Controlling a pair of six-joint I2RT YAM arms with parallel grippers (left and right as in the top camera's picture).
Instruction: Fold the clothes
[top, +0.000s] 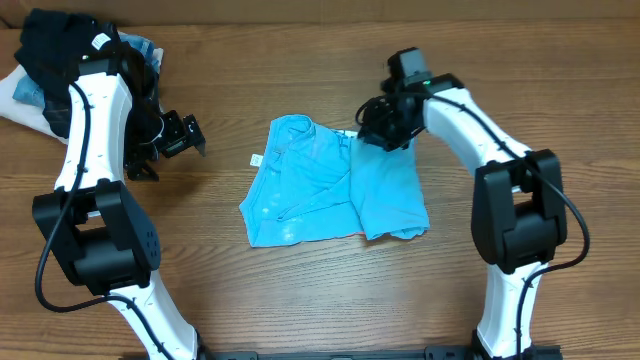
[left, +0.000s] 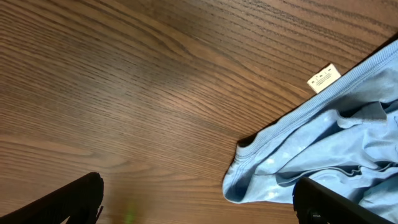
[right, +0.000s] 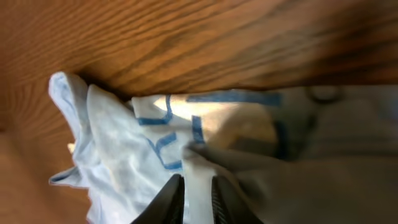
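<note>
Filling the overhead view, a brown wood-grain table (top: 300, 300). Around its middle, a little toward the right edge, the clothes (top: 330, 185): one sky-blue shirt, lying rumpled and partly doubled over itself, with a crease running down the centre. Resting on the wood, clear of every edge.

In the far left corner, a heap of other fabrics: a black garment (top: 55, 40) on top, denim and white cloth (top: 20, 95) beneath. Well apart from the shirt.

Next, the left tool (top: 185, 135), over bare wood between that heap and the shirt's left side. Gripping nothing. Fingers (left: 68, 199) spread wide in the wrist view, with a corner of the shirt's hem showing between them but untouched.

Then the right tool (top: 385, 125), down at the shirt's far right corner, toward the far edge of the table. Fingertips (right: 171, 199) drawn close together with a ridge of pale printed fabric beneath them. Seemingly just above the cloth, not gripping it, though blurred at such close range.

Smallest, a white label (left: 324, 77) sticking out from the shirt's left hem, flat on the table.
</note>
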